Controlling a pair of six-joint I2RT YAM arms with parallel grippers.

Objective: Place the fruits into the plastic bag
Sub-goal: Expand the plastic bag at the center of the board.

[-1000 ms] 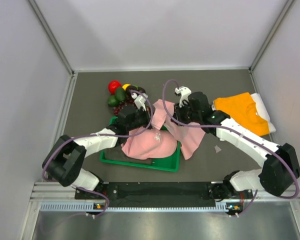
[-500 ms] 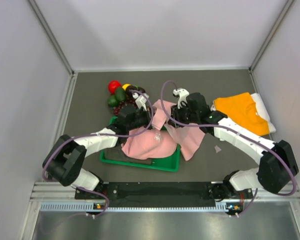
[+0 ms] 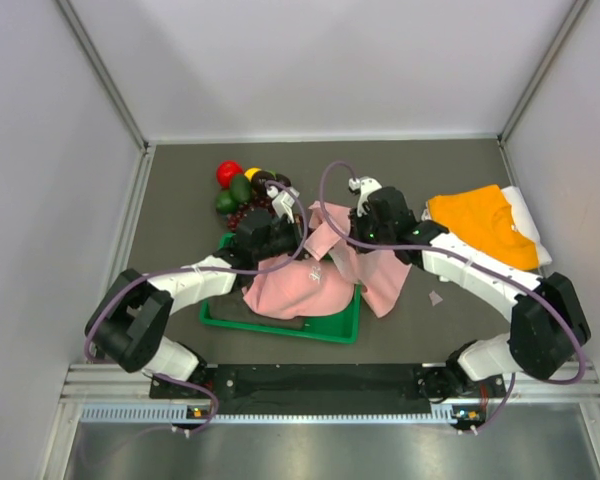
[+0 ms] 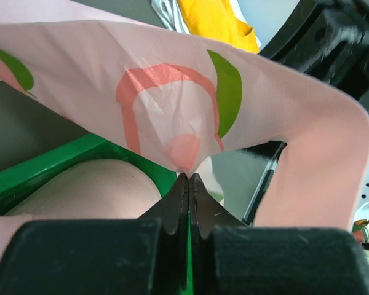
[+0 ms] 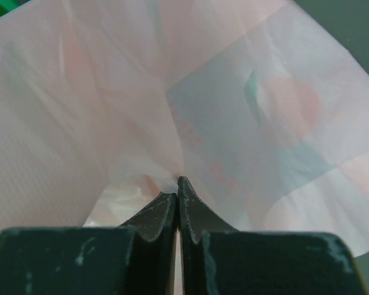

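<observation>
Right gripper (image 5: 177,182) has closed, pinching the plastic bag (image 5: 264,123).

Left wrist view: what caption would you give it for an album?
Left gripper pinching a fold of the pink plastic bag, green tray beyond.

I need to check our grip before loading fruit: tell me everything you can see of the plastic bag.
The plastic bag is thin, translucent pink film printed with peach shapes and green leaves, creased and crumpled. The left gripper and right gripper are each shut on a pinch of it, holding that part raised over the green tray. Seen from above, one side drapes onto the table right of the tray. Whether its mouth is open cannot be told.
</observation>
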